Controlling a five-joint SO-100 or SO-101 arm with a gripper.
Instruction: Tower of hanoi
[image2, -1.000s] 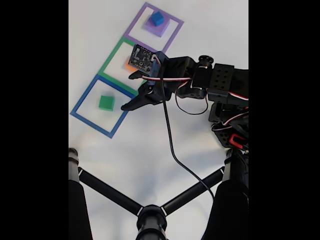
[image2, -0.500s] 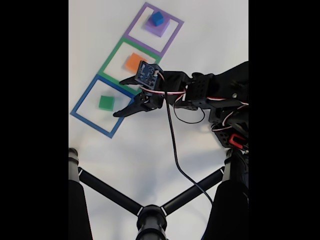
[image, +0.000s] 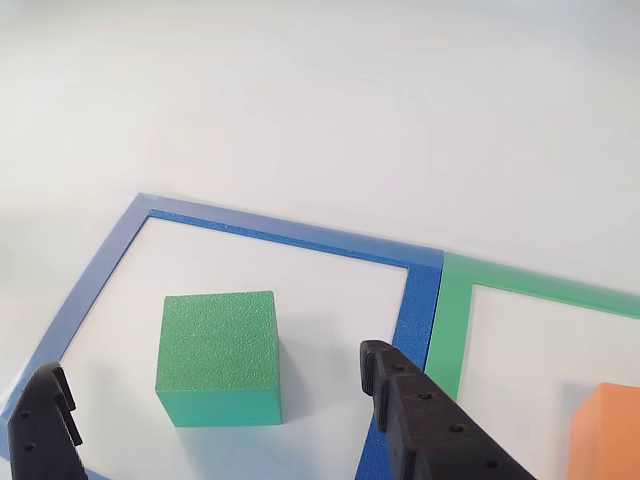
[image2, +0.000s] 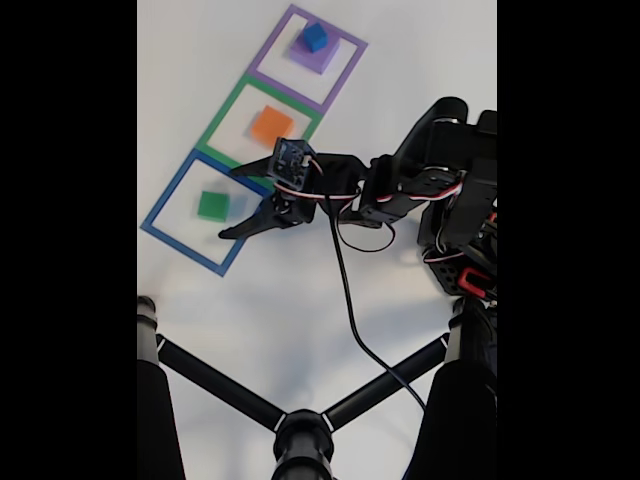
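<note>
A small green cube (image2: 212, 206) sits inside the blue square outline (image2: 160, 215). In the other view the green cube (image: 218, 355) lies between and just ahead of my black fingertips (image: 385, 365), with clear gaps on both sides. My gripper (image2: 230, 203) is open and hovers at the cube's right side; in the other view the gripper (image: 210, 365) touches nothing. An orange block (image2: 270, 124) rests in the green outline (image2: 222, 112). A blue cube (image2: 315, 37) stands on a purple block (image2: 310, 58) in the purple outline.
The three taped outlines run diagonally across the white table. In the other view the blue border (image: 290, 235) meets the green border (image: 540, 285), with the orange block (image: 610, 430) at the right edge. A black tripod (image2: 300, 430) and a cable (image2: 345, 290) occupy the front.
My gripper has swung left, away from the orange block and down toward the green cube in the blue outline. The blocks have not moved.
</note>
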